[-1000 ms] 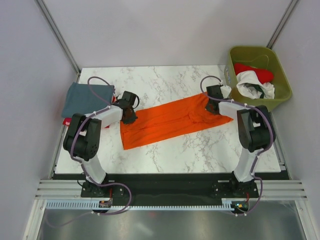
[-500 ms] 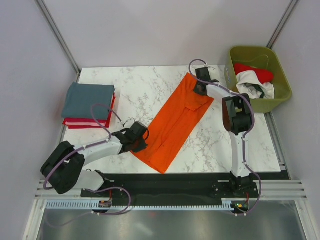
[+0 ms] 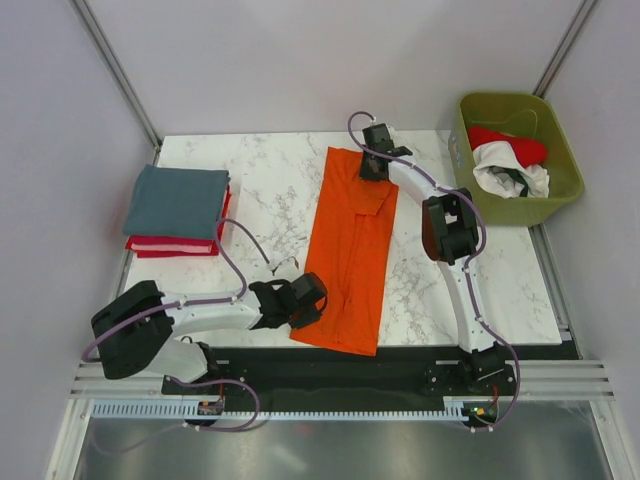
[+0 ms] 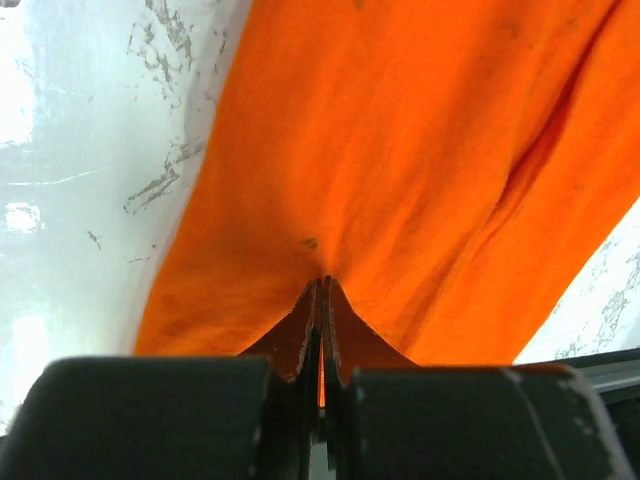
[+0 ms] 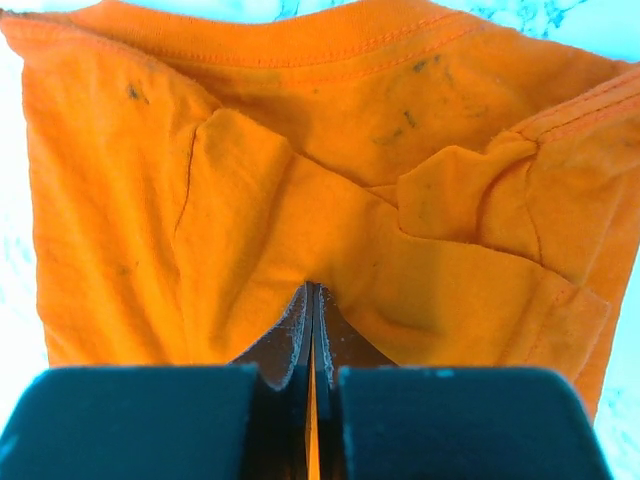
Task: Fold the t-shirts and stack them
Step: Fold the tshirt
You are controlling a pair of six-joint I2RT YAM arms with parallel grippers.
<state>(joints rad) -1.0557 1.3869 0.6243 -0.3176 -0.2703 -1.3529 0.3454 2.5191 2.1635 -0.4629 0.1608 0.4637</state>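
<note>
Near edge of the table (image 3: 270,190): left gripper (image 3: 308,300) pressing closed fingertips on the orange t-shirt (image 3: 352,250) near its left edge, close to its near end, with the cloth flat under the closed jaws. Stretched from there toward the far edge as a long, narrow band, collar end away. Hard to tell from above whether the near hem lies flat or droops over the edge. Along the left edge, a folded stack: grey-blue t-shirt (image 3: 178,200) on top of red t-shirts (image 3: 165,244). At the far end of the band, right gripper (image 3: 372,165) likewise pressing on cloth just below the collar, beside a bunched sleeve. Probably mid-fold, with the band squared for halving. To do it well: keep both closed grippers pressed on the cloth, draw the band taut and straight, bring one end over the other so the edges meet. Beyond the far right corner, olive-green bin (image 3: 535,210) holding a red t-shirt (image 3: 512,146) and a white t-shirt (image 3: 505,178).
</note>
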